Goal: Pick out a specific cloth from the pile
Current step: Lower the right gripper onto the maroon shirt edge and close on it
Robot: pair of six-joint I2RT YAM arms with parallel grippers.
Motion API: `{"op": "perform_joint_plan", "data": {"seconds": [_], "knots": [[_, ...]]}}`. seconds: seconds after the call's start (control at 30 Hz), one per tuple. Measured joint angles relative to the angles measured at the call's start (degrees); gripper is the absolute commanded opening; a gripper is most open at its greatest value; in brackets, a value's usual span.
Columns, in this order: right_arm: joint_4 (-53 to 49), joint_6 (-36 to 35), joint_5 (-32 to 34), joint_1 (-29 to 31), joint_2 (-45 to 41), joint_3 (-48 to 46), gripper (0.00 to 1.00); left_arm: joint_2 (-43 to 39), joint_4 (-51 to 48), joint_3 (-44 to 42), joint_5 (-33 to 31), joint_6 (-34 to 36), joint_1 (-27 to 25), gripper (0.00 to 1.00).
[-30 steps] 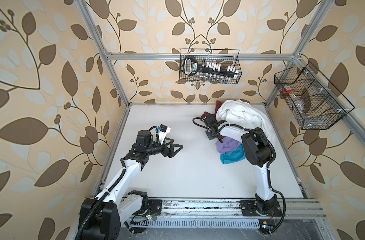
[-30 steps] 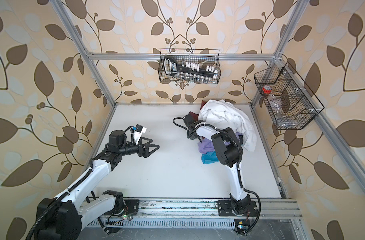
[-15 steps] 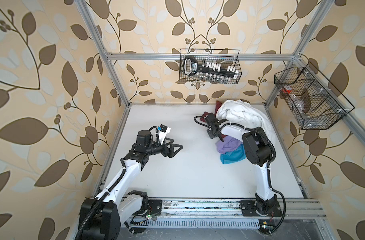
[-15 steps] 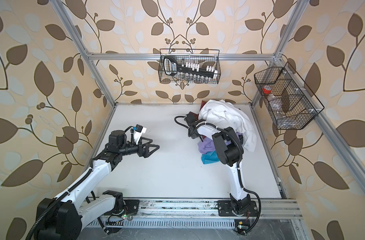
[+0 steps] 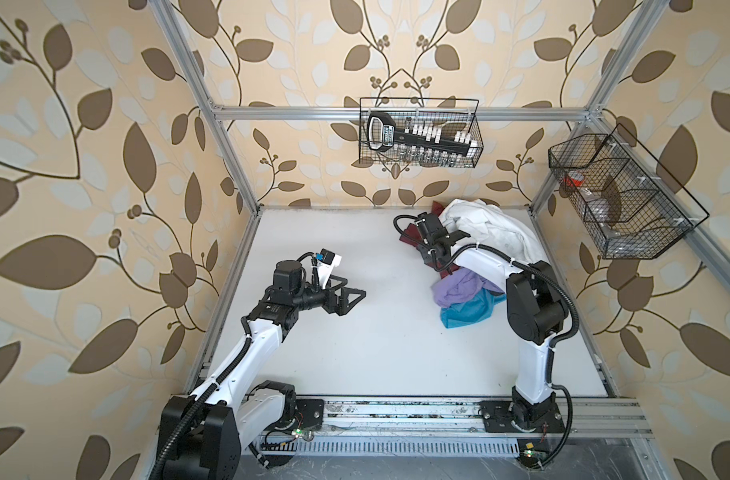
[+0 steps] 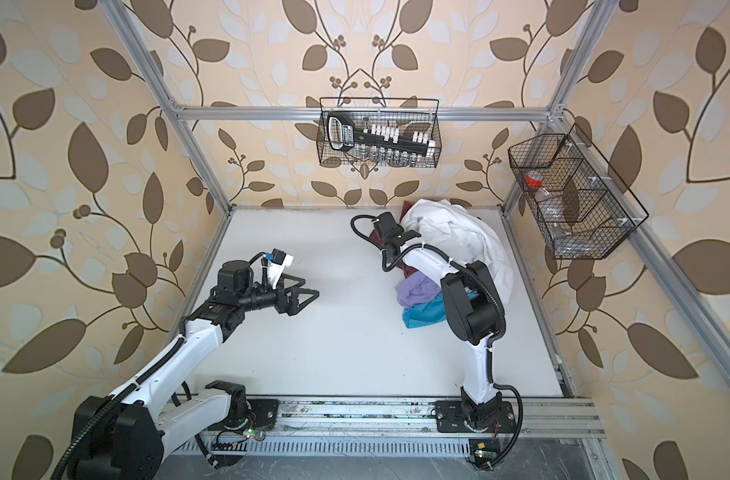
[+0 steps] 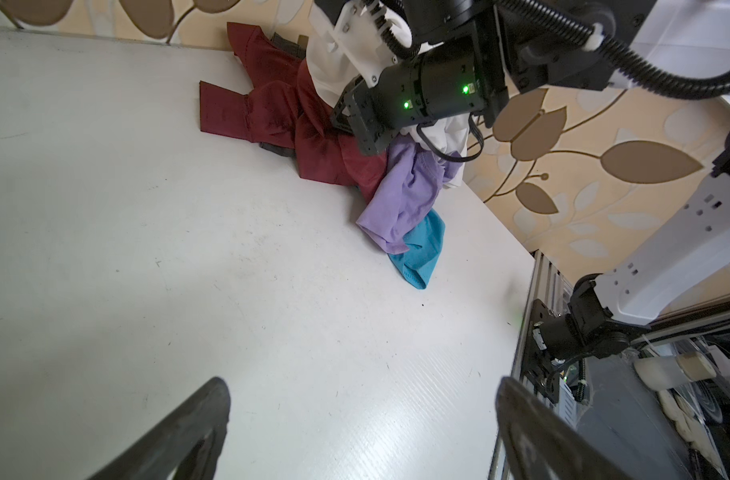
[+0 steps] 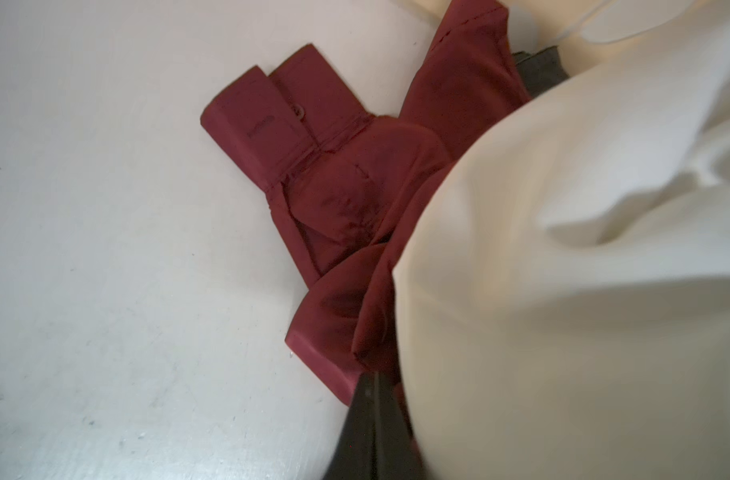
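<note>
1. Black left gripper (image 5: 352, 297) hovers over the left half of the white desk (image 5: 375, 357), fingers spread wide with nothing between them, well apart from the pile.
2. Bare desk lies between it and the garments, open across the middle and along the whole front.
3. Maroon cloth (image 5: 409, 240) lies along the left flank of the pile (image 5: 492, 237). Its long axis runs from the back wall toward the front, and a buttoned cuff (image 8: 267, 120) sticks out flat leftward onto bare desk.
4. Right gripper (image 8: 371, 384) is pressed together, pinching a bunched fold of the maroon cloth just beside the white garment (image 8: 562, 249), which overlaps it.
5. Lilac cloth (image 5: 458, 286) and teal cloth (image 5: 473, 311) lie at the pile's front. The white garment reaches close to the desk's right edge and back corner.
</note>
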Motion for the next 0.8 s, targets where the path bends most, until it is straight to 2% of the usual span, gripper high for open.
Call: {"op": "perform_joint_plan", "data": {"seconds": [0.27,0.4,0.5,0.67,0.77,0.8], "knots": [[0.0,-0.7,1.1,0.0,0.5,-0.1,0.0,-0.1,0.0,0.0,-0.1,0.0,0.0,0.99],[-0.8,-0.8,2.4,0.0,3.9,0.0,0.24,-0.2,-0.2,0.0,-0.1,0.0,0.0,0.99],[-1.7,-1.1,3.0,0.0,6.3,0.0,0.47,-0.4,-0.4,0.0,-0.1,0.0,0.0,0.99],[-2.3,-1.6,3.2,0.1,6.8,0.0,0.71,-0.4,-0.4,0.0,-0.1,0.0,0.0,0.99],[-2.3,-1.6,3.1,0.1,6.8,0.0,0.79,-0.4,-0.5,0.0,-0.1,0.0,0.0,0.99],[-2.3,-1.8,3.0,0.1,6.8,0.0,0.79,-0.4,-0.4,0.0,-0.1,0.0,0.0,0.99]]}}
